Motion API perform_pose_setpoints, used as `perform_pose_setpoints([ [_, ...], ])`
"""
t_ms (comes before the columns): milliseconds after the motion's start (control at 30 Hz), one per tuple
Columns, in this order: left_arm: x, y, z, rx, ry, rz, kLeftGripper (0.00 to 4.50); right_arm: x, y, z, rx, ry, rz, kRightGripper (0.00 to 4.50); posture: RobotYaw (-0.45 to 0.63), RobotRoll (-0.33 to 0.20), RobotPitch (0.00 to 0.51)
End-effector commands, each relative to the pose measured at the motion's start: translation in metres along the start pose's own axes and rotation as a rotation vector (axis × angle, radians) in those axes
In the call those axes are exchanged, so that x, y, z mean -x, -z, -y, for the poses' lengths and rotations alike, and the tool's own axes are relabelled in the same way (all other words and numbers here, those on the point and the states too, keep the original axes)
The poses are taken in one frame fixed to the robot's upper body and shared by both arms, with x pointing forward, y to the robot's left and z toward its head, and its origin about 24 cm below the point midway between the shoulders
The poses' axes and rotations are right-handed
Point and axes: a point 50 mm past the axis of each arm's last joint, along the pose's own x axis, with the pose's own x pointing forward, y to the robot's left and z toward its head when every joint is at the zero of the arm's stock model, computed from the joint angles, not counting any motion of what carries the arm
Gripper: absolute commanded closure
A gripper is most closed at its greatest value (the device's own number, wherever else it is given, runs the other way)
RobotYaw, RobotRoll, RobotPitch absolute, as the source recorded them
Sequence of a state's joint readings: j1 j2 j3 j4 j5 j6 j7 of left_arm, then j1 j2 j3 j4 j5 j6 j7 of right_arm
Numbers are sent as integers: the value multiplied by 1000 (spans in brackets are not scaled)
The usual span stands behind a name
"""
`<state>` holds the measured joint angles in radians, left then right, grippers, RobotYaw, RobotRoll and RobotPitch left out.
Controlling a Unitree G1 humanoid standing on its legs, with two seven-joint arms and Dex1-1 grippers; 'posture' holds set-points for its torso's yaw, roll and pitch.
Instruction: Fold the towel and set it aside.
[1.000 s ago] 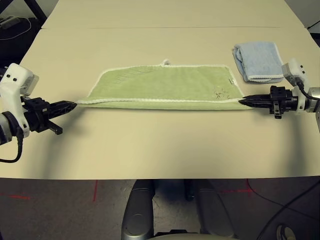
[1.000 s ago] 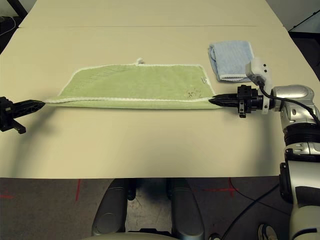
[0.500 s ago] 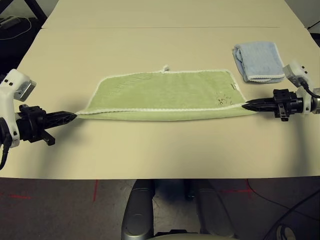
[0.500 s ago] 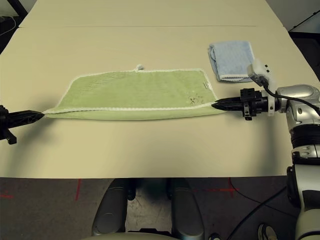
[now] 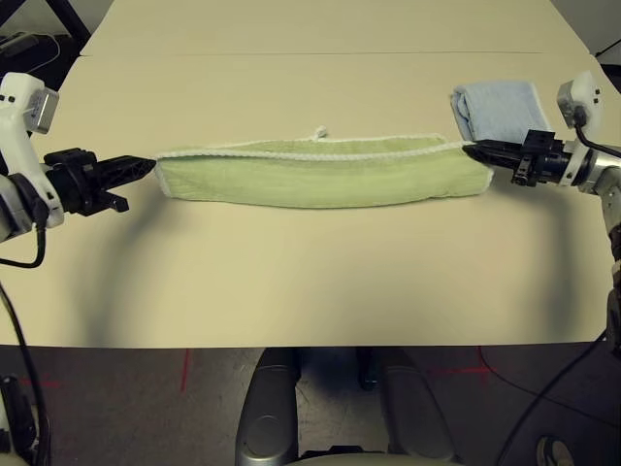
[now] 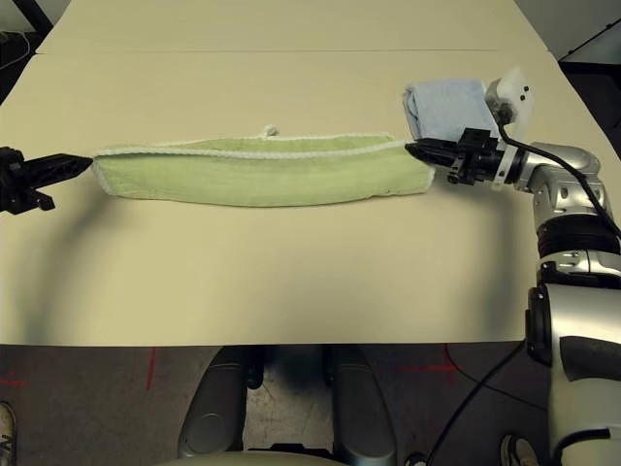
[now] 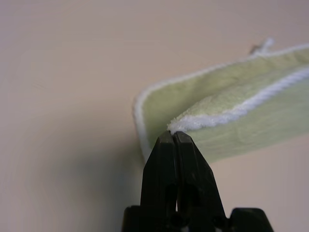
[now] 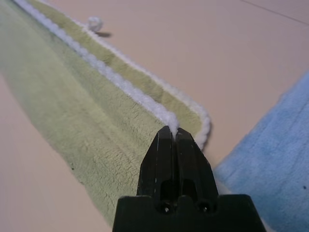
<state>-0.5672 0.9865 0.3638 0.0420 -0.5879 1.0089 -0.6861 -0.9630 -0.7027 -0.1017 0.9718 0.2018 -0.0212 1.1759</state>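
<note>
Two tan table tops meet in a seam at the far side, and the nearer one carries everything I am working on. The towel lies across the middle of it as a long, narrow green band, folded lengthwise so that its white-stitched upper edge sits almost over the far edge of the layer beneath. That lower layer rests on the table; the upper edge is stretched between my two hands. A small white loop pokes out from the far edge near the middle.

Just beyond the towel's right end sits a folded blue cloth, close beside the green corner; I cannot tell whether the two touch.

My left gripper is at the towel's left end, its black fingers pressed together on the white edging of the top layer's corner, which my left wrist view shows pinched right at the fingertips. My right gripper is at the right end, clenched the same way on the white stitching of that corner, with the blue cloth just behind it
</note>
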Motion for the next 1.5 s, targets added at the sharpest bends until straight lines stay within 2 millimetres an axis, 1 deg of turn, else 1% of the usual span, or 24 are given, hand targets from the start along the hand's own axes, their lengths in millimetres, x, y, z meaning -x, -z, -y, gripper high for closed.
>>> perform_pose_setpoints([
  [33,-9,6,-9,-16,-88,-12,4435,-3,11,1,-21,66,-28,4500,143,0,270],
  [200,-23,11,-10,-25,-107,-19,4435,-15,20,-2,-47,119,-43,4500,138,0,270],
  [267,-28,14,-11,-46,-131,-23,4435,-21,21,-3,-60,139,-35,4500,138,0,270],
  [467,-36,15,-13,-69,-160,-13,4435,-33,15,-4,-68,159,-1,4500,138,0,266],
  [567,-38,15,-15,-76,-172,-9,4435,-37,8,-3,-59,182,26,4500,139,0,264],
  [700,-40,15,-17,-82,-176,-5,4435,-39,3,-1,-47,201,40,4500,139,0,263],
  [833,-43,16,-18,-86,-177,-2,4435,-41,2,-1,-45,202,41,4500,140,0,265],
  [1067,-51,18,-18,-89,-179,1,4435,-42,5,-2,-45,194,34,4500,139,0,269],
  [1267,-55,24,-16,-76,-144,-45,4435,-41,8,-4,-35,169,-7,4500,139,0,269],
  [1300,-55,26,-16,-76,-145,-56,4262,-42,9,-5,-36,162,-18,4500,139,0,269],
  [1367,-55,29,-17,-77,-146,-70,3757,-43,12,-7,-35,138,-46,4500,139,0,269],
  [1500,-55,32,-17,-79,-143,-93,2362,-44,16,-9,-24,125,-97,4500,139,0,269],
])
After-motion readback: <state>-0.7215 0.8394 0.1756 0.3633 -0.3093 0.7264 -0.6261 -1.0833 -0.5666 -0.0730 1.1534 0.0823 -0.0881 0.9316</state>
